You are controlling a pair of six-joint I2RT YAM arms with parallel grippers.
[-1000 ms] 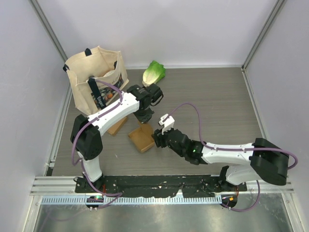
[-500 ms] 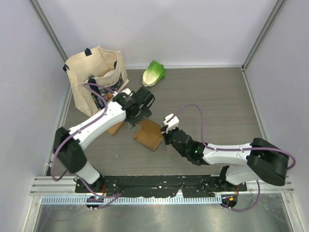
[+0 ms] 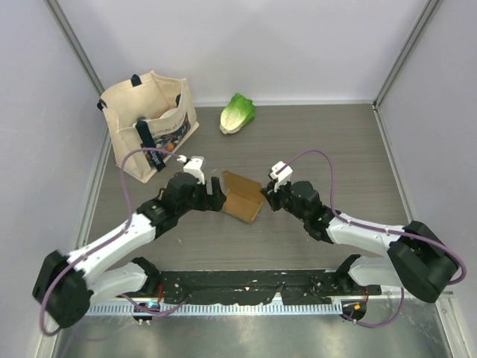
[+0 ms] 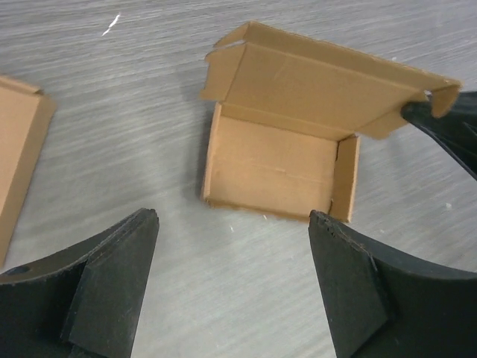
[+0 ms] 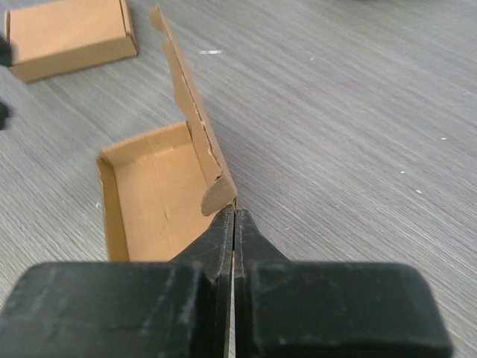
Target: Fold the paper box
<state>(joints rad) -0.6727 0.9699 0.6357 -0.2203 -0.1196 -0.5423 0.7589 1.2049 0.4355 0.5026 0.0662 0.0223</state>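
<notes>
On the table [image 3: 343, 156], the box [image 3: 242, 198] lies midway between the two arms. Its tray opens upward and its lid [image 4: 320, 82] stands raised. In the left wrist view its long axis runs side to side, with the lid hinged along the far long edge. A second box [image 5: 67, 33] sits well apart.

The left claw [image 4: 232, 220] has its fingers spread wide and touches nothing. The box lies straight ahead of it, broadside, its length about filling the gap between them.

The right claw [image 5: 235, 216] is nearer: it is pinched together on the rounded ear [image 5: 218, 195] at the lid's end and looks along the lid's length.

Closing the lid probably means swinging it down toward the left claw.
</notes>
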